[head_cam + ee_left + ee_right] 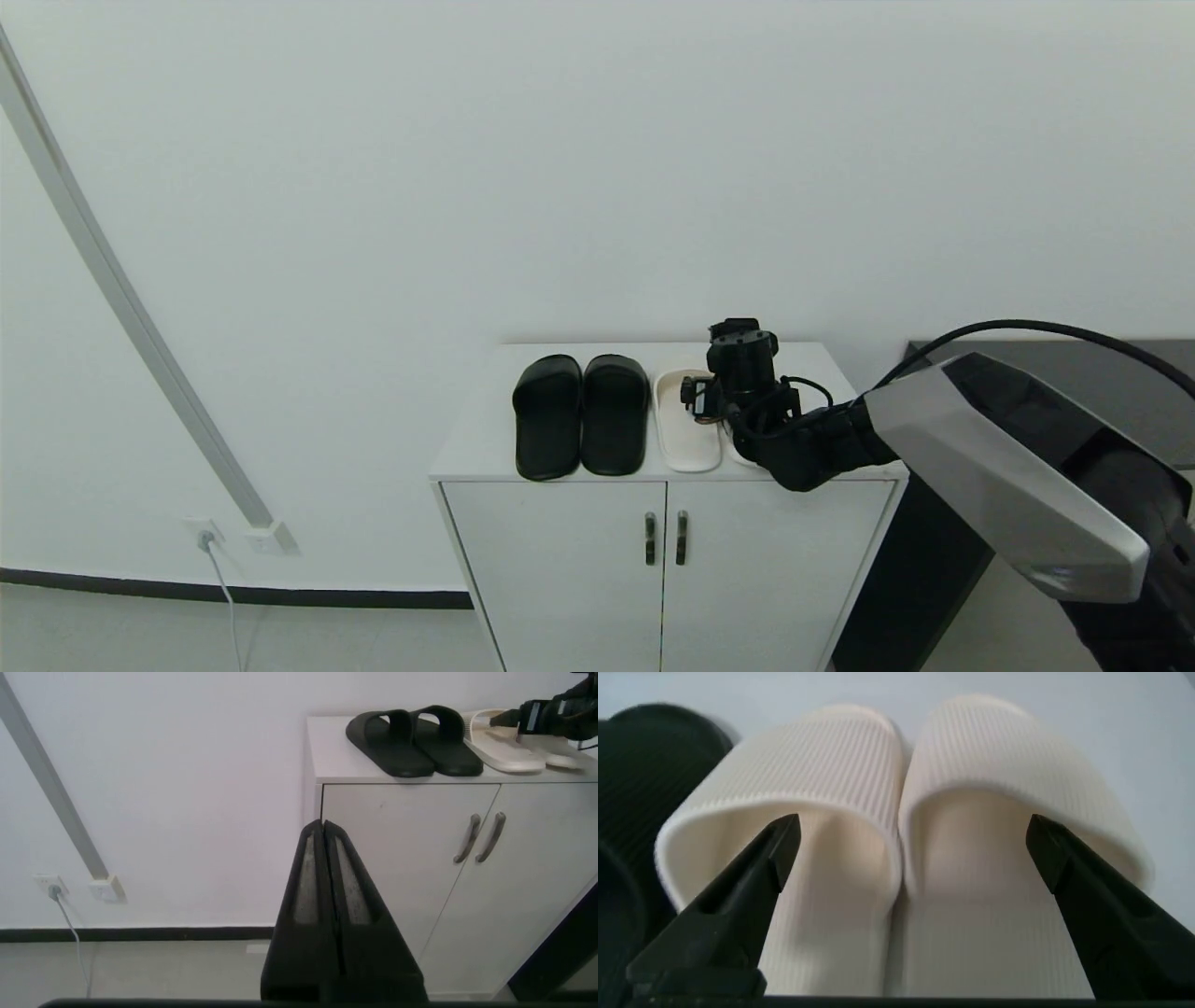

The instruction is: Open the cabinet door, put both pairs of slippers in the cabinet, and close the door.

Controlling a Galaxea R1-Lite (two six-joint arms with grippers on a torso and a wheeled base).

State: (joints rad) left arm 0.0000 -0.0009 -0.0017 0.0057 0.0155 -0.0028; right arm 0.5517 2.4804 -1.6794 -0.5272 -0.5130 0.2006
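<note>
**Right gripper poised at the white slippers, cabinet doors shut**

In the head view, the cabinet [560, 579] stood at lower centre of the frame. Both doors were closed, and the handles [650, 539] met at the middle seam. On its top, the black slippers [611, 415] and the white slippers [688, 443] lay side by side, the white pair to the right. The right gripper [912, 835] hung at the white pair, fingers wide apart, one at the opening under each strap and not closed on them. The left gripper [323, 829], fingers pressed together on nothing, sat low and well apart from the cabinet front. The step in hand appeared to be a grasp on the white pair, with the door-opening step not yet done. The next move called for closing evenly on both straps so that the pair lifts as one, and a door needed pulling open before stowing
</note>
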